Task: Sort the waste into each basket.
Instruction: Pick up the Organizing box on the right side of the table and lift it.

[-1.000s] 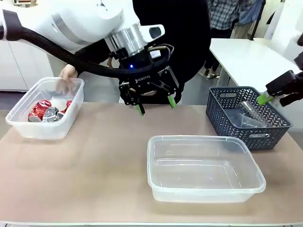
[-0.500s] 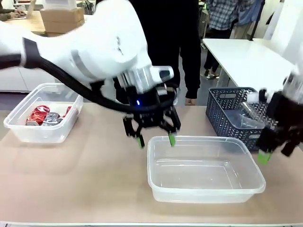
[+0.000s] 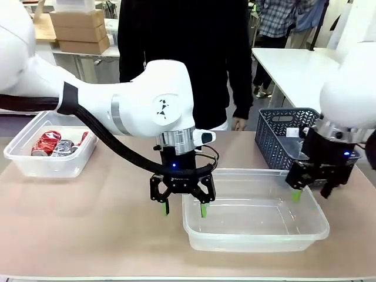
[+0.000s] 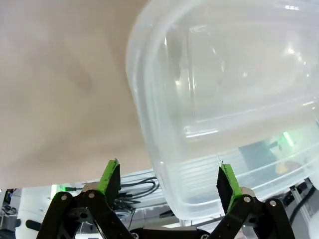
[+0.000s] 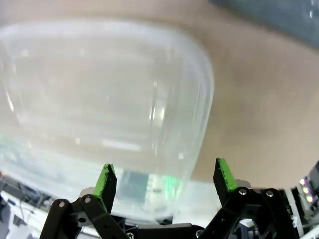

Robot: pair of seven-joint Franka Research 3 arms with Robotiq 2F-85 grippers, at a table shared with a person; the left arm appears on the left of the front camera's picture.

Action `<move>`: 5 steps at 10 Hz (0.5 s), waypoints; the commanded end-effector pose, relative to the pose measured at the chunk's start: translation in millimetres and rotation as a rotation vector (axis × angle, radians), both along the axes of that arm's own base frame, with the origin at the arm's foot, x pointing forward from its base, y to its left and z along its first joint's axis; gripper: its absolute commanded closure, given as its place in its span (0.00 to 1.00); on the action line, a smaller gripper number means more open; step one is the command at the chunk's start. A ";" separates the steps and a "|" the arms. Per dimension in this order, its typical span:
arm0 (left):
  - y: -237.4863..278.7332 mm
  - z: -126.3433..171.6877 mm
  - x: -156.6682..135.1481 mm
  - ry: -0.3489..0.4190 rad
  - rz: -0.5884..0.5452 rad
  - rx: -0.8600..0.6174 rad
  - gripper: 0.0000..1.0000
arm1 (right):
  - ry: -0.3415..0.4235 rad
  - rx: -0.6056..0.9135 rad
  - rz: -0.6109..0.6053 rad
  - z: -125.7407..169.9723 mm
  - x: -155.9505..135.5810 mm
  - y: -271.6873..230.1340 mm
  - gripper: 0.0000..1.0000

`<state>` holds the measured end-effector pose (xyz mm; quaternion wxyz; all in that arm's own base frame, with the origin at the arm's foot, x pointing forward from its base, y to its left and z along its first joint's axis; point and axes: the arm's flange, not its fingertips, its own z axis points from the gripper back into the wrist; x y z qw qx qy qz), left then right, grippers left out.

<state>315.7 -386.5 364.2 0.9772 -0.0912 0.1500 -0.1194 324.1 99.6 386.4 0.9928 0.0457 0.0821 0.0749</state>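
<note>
An empty clear basket (image 3: 258, 235) stands in the middle of the table. My left gripper (image 3: 184, 210) is open and low over its left wall, one finger inside and one outside. In the left wrist view that wall (image 4: 164, 164) runs between the left gripper's (image 4: 168, 179) green pads. My right gripper (image 3: 310, 194) is open over the basket's far right rim. The right wrist view has the basket's rounded end (image 5: 194, 99) between the right gripper's (image 5: 165, 178) pads. A second clear basket (image 3: 41, 164) at the far left holds crushed red and silver cans (image 3: 56, 143).
A dark grey lattice basket (image 3: 270, 144) stands at the far right, partly hidden behind my right arm. A person in black stands at the far side, one hand (image 3: 238, 123) hanging near the table edge. A white table (image 3: 294, 70) lies beyond.
My left gripper has come down from the far middle to the middle basket's left wall. The right gripper has swung from the grey basket to its right end. The person's hand has left the left basket.
</note>
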 end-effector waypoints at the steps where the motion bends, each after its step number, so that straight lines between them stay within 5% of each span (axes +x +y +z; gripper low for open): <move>1: -5.1 11.1 3.2 -0.050 0.013 0.006 0.00 | -0.040 -0.023 -0.048 -120.3 -92.0 -23.0 0.00; 2: -5.3 11.4 3.7 -0.068 0.012 0.006 0.00 | -0.058 -0.033 -0.041 -125.6 -92.5 -26.9 0.00; 3: -4.6 11.2 4.1 -0.072 0.016 0.018 0.60 | -0.088 -0.015 -0.036 -122.2 -93.2 -28.7 0.15; 4: -4.5 12.1 4.6 -0.089 0.019 0.008 0.60 | -0.083 -0.002 -0.040 -117.4 -92.5 -29.3 0.58; 5: -2.9 12.5 6.3 -0.110 0.042 0.017 1.00 | -0.085 0.006 -0.045 -110.0 -93.2 -30.1 0.73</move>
